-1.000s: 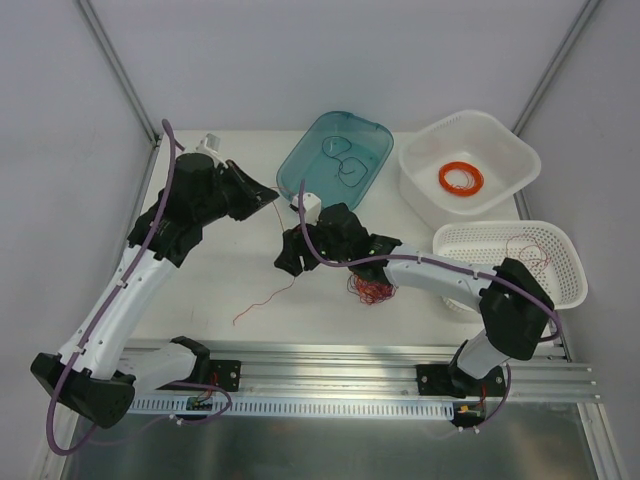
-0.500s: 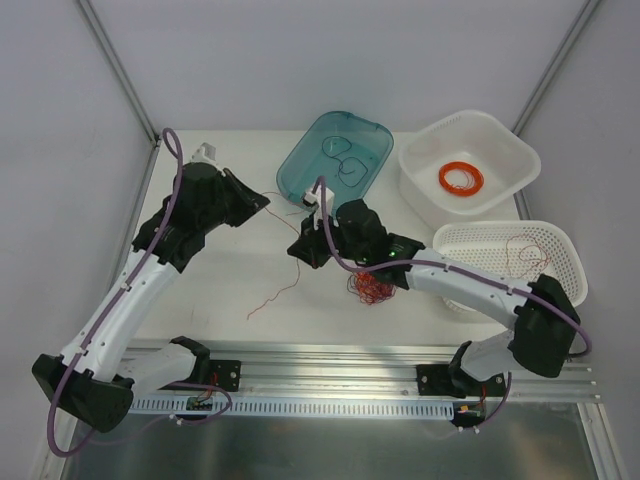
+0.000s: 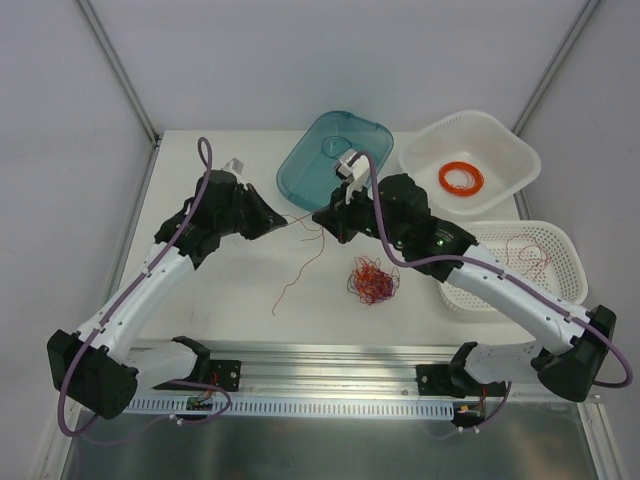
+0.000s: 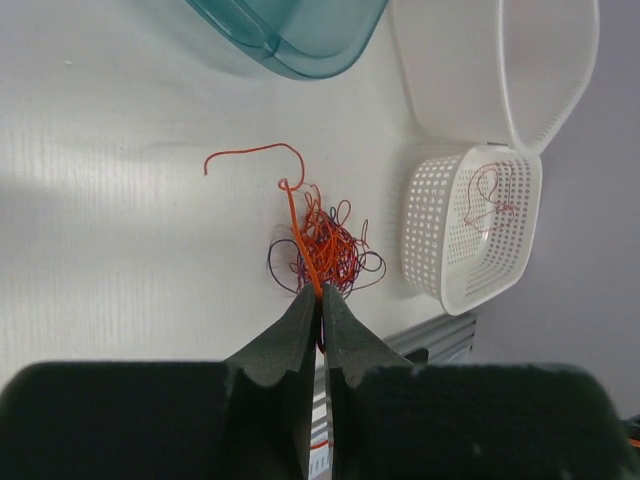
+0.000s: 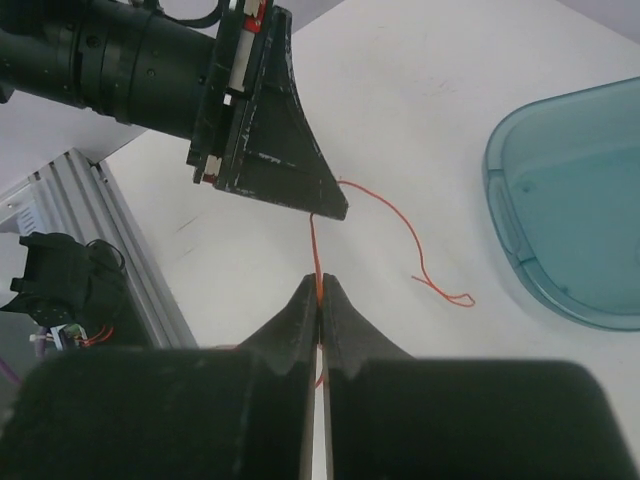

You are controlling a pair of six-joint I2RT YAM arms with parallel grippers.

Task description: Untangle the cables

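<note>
Red, orange and dark hair-thin cables lie in a loose curly wad on the bench, a little right of its middle and nearer the near edge than the far one. One orange wire is out of the wad and strung between the two arms above the middle of the bench. The left jaws are pressed together on it, and the right jaws, a short way from them, are clamped on the same strand. A loose tail of it trails toward the near edge.

A teal tray sits at the far edge. A white tub in the far right corner holds a flat orange ring coil. A white perforated basket at the right edge holds a thin red wire.
</note>
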